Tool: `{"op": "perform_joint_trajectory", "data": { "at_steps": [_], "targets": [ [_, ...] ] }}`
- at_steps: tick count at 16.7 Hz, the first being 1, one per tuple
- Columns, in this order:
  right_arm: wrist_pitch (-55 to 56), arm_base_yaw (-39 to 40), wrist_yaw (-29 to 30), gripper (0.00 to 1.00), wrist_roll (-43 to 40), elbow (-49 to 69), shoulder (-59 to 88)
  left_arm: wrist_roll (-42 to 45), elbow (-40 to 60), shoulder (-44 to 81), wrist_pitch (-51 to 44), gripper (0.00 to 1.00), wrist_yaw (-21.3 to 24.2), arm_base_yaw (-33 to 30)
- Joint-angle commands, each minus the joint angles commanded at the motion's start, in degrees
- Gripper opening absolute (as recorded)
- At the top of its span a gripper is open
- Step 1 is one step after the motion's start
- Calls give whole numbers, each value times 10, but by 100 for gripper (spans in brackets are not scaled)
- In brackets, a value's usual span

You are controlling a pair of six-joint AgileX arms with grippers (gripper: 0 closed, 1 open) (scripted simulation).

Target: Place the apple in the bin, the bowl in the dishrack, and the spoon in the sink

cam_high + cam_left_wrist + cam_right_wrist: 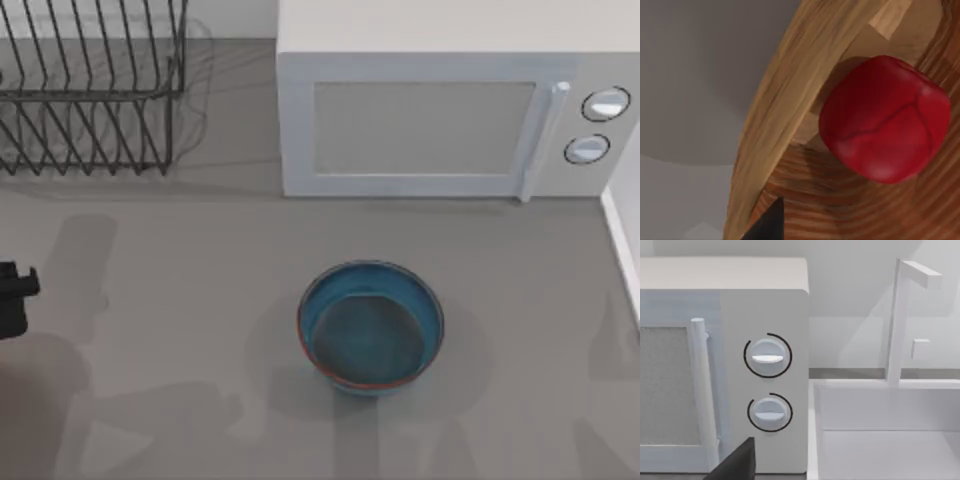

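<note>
Bowl [371, 325] sat upright on the gray table [200, 280], centre-near, w/ bare tabletop all round it: well apart from the microwave [440, 120] behind it and from the dishrack [90, 85] at far left. Dishrack ran off the left and far edges of the top view; its bars stood upright, shadow falling on the table to its right. Microwave took up the far middle-right, door shut, handle [540, 140] vertical, two round knobs [600, 125] at its right end. No readable writing on door or knobs.

Left gripper [12, 295]: dark part poked in at the left edge of the top view, level w/ the bowl, well apart from it. Fingers open or closed: cannot tell. Left wrist view looked into a wooden bin [785, 120]; apple [885, 117] lay inside it, resting on the bin's wood floor close to the curved wall. One dark finger tip [767, 222] showed near the bin's rim, not touching the apple.

Right wrist view: one dark finger tip [737, 462] in front of the microwave's knob end; state cannot tell. White sink [890, 440] just right of the microwave, white tap [900, 320] standing at its far edge.
</note>
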Motion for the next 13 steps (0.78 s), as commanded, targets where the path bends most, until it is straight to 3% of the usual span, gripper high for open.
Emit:
{"op": "perform_joint_trajectory", "data": {
  "at_steps": [5, 13],
  "targets": [
    [0, 0, 0, 100, 0, 0, 0, -305, -125, -179, 133, 100, 69, -13],
    [0, 0, 0, 100, 0, 0, 0, -951, -351, -486, 363, 100, 156, -7]
  ]
}}
